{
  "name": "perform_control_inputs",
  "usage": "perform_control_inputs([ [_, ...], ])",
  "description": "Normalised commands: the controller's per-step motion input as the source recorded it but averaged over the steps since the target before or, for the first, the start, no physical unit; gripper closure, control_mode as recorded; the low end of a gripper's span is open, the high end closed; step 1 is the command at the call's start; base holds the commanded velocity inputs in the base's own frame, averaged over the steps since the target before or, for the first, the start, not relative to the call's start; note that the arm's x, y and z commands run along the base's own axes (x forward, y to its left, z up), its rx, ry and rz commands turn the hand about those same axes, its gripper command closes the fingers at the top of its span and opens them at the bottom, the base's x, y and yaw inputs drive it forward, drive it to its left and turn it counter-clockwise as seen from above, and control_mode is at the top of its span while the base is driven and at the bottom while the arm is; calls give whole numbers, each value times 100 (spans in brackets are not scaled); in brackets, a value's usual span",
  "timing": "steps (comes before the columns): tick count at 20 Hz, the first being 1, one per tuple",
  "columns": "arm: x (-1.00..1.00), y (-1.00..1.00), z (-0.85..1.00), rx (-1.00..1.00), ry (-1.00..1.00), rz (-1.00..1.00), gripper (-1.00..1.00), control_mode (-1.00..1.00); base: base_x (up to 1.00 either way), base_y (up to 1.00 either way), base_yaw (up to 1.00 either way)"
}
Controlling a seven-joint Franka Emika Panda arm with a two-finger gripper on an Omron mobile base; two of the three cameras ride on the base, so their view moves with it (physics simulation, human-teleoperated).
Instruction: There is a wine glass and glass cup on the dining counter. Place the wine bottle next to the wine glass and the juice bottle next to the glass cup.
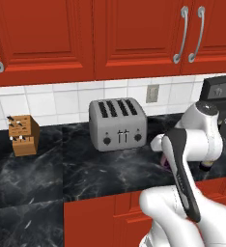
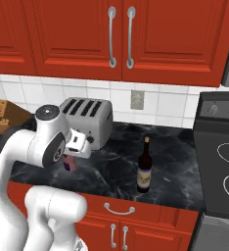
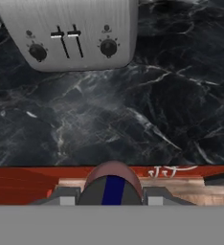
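My gripper [image 3: 113, 192] is shut on the juice bottle [image 3: 113, 179], a small pink-red bottle whose dark blue cap shows between the fingers. The right base view shows the pink bottle [image 2: 69, 164] hanging under the hand, just above the front edge of the black marble worktop [image 2: 111, 166]. A sliver of it [image 1: 166, 165] peeks out behind the forearm in the left base view. The wine bottle [image 2: 145, 169], tall and dark with a tan top, stands upright on the worktop to the right of the hand. The wine glass, glass cup and dining counter are out of view.
A silver toaster [image 1: 117, 124] [image 2: 87, 120] [image 3: 68, 33] stands behind the hand against the white tiles. A wooden knife block [image 1: 23, 135] [image 2: 1, 115] is at the left. A black stove [image 2: 221, 162] borders the worktop on the right, and red cabinets hang overhead.
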Motion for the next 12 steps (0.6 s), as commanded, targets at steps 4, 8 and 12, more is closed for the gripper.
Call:
perform_control_inputs([
  [4, -40, 8, 34, -6, -7, 0, 100, -100, 0, 0, 0],
  [8, -25, 3, 13, -10, 0, 0, 100, -100, 0, 0, 0],
  [12, -2, 0, 1, 0, 0, 0, 100, -100, 0, 0, 0],
])
